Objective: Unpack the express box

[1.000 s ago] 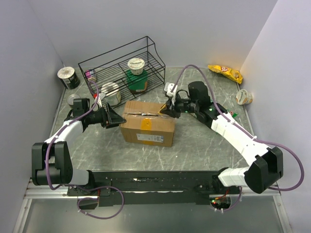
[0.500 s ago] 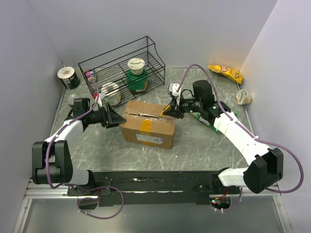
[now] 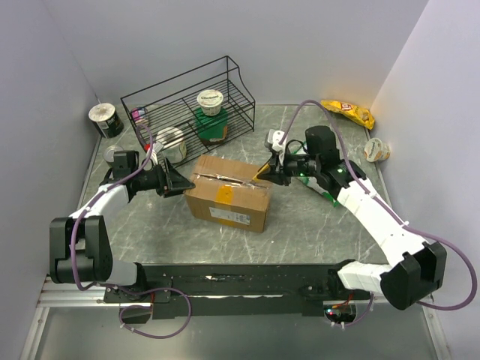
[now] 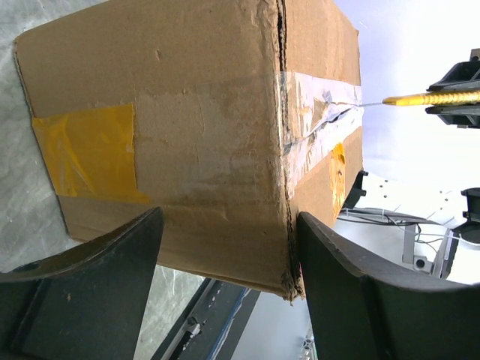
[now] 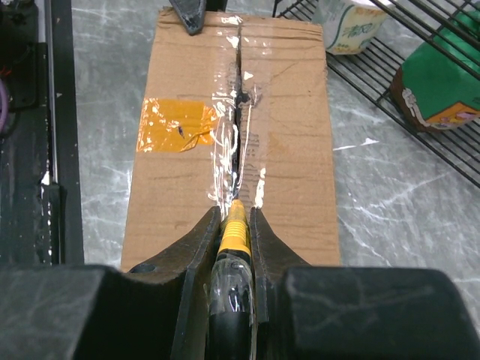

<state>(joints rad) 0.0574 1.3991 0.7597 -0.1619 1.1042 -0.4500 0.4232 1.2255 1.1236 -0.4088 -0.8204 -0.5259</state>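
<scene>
One stiff, likely light express box (image 3: 227,196) wants bracing at its ends; left gripper (image 3: 178,182) holds one end, right gripper (image 3: 271,171) pinches a yellow cutter (image 5: 234,225)

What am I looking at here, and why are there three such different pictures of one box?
These are two robot arms bolted to a table. One picture looks down from above. The other two come from small cameras on each arm's wrist, so each shows that arm's own fingers up close.

On the table are a cardboard box, a wire rack holding food tubs, some loose cups and a yellow snack bag.

The left gripper is holding one end of the box. The right gripper is shut on a yellow cutter, whose tip sits at the taped seam along the box's top.
</scene>
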